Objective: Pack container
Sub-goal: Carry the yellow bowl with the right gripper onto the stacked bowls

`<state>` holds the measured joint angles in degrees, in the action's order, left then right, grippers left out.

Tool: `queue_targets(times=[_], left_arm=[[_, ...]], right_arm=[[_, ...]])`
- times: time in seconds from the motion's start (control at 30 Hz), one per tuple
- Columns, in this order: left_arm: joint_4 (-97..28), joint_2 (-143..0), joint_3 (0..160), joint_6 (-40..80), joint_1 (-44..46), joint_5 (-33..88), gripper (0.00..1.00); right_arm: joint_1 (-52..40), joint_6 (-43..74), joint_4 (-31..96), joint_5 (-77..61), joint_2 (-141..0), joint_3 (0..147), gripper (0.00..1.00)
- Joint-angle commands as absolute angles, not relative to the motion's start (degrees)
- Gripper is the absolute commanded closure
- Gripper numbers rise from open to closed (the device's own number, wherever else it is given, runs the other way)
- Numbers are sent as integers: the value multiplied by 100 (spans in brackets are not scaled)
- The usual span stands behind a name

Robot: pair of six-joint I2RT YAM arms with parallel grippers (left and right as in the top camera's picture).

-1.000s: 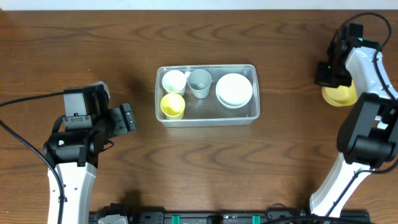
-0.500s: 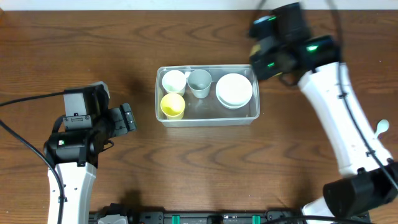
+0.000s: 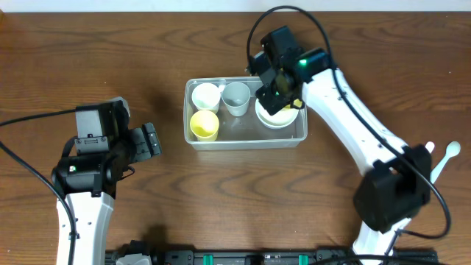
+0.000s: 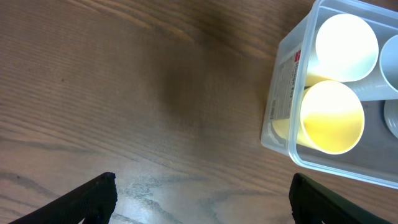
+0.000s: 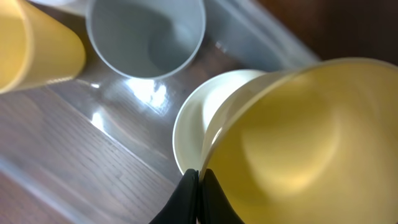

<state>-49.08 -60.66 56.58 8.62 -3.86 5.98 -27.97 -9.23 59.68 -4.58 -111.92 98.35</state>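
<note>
**Yellow bowl arrives over the tub**

And there's the big swing! The right gripper was parked out at the far right edge of the brown wooden table a second ago, sitting over the small round yellow bowl. Now it has crossed the table and hangs above the right end of the clear rectangular plastic container. The wrist view settles what it's carrying: the two black fingers are pinched tight on the rim of that yellow bowl, one inside and one outside.

The bowl is poised directly over the stack of white round bowls, and I can't tell whether it's touching them yet.

The container itself hasn't budged and sits mid-table. It already houses a white cup, a grey cup and a yellow cup at its left end.

Over on the other side, the left gripper has not moved. Its jaws are spread wide with nothing in them, and it faces the tub's left wall from well apart.

What does it mean? By my reading this is the placing step. The bowl looks lined up to nest into the white stack, so what's left is to lower and let go. The thing to watch is the bowl tilting on release, since it's held by one edge.
</note>
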Motion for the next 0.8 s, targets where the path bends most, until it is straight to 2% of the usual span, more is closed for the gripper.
queue_targets(times=[0.0,0.23,0.3,0.37,0.43,0.63,0.77], left_arm=[[-4919,-6071,5570,849,-381,539,11],[-4917,-6073,5570,849,-381,539,11],[-4917,-6071,5570,847,-381,537,11],[-4917,-6073,5570,847,-381,539,11],[-4919,-6071,5570,847,-381,537,11],[-4919,-6071,5570,847,-384,537,11],[-4921,-6071,5570,847,-384,537,11]], right_arm=[[-2902,-840,5946,-456,-11360,9808,97],[-2899,-843,5946,-456,-11406,9808,95],[-2899,-843,5946,-456,-11406,9808,86],[-2899,-840,5937,-456,-11406,9808,69],[-2899,-843,5924,-456,-11406,9808,63],[-2882,-823,5732,-423,-11402,9810,64],[-2842,150,5658,585,-11292,9898,63]])
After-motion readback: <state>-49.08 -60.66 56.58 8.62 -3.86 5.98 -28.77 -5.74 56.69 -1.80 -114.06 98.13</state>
